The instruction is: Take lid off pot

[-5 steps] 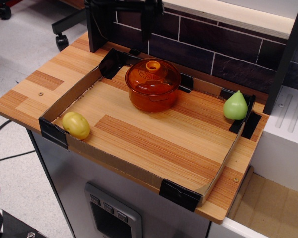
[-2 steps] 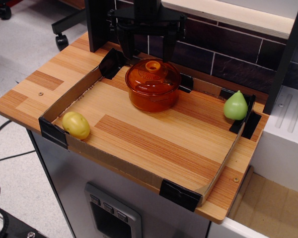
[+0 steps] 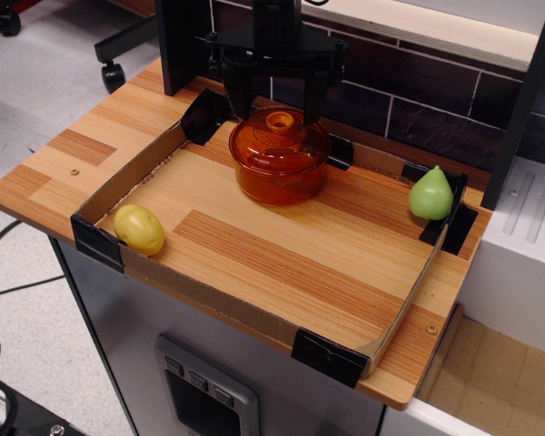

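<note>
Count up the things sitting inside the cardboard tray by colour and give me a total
Orange: 2, the pot and the lid still on it
Yellow: 1, a potato-like piece in the near left corner
Green: 1, a pear by the right wall
Total: 4

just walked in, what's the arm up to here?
The arm's tool hangs open over the orange pot at the back of the cardboard-walled tray, one finger to each side of the knob on the lid. The lid is on the pot and nothing is gripped yet. A yellow potato sits in the tray's near-left corner and a green pear by its right wall, both away from the arm.
</note>
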